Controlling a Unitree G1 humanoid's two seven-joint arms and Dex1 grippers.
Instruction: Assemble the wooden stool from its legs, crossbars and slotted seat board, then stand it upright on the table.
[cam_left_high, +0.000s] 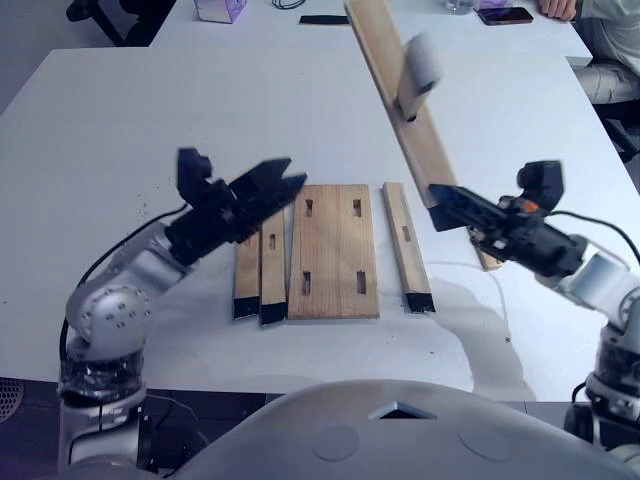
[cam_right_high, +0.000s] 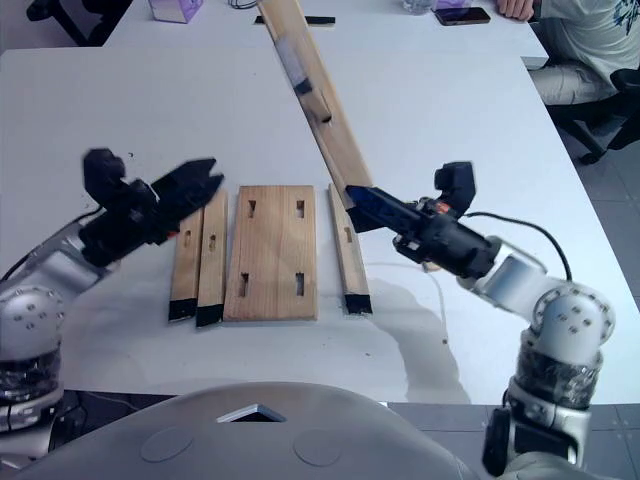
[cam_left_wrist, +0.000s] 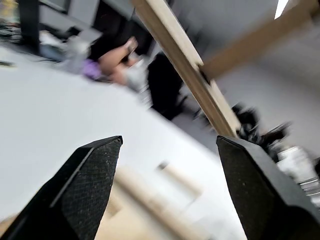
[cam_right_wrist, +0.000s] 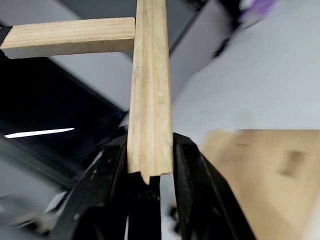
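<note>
White table (cam_left_high: 120, 130), parts laid flat near its front edge.

- Slotted seat board (cam_left_high: 332, 250): lies flat in the middle, four slots facing up.
- Outer leg (cam_left_high: 247, 278) and inner leg (cam_left_high: 273, 265): flat, side by side and touching, just left of the board. The inner leg lies against the board's left edge. Both have dark near ends.
- Single leg (cam_left_high: 408, 250): flat just right of the board with a narrow gap between them, dark end toward the front, one slot showing.
- Raised leg (cam_left_high: 385, 55): off the table, slanting up and away over the far half of the table. A crossbar (cam_left_high: 418, 72) sticks out of it at a right angle partway up.

Right gripper (cam_left_high: 445, 207): clamped on the raised leg near its lower end. In the wrist view both fingers (cam_right_wrist: 105, 190) press against the wood on either side. It sits above the table, to the right of the single leg.

Left gripper (cam_left_high: 290, 175): spread apart and holding nothing, with a wide gap between its fingers (cam_left_wrist: 90, 180). It hovers over the far ends of the outer and inner legs, tips pointing toward the board's far left corner.

Far edge of the table: a purple box (cam_left_high: 220, 10) and a phone (cam_left_high: 505, 15).
</note>
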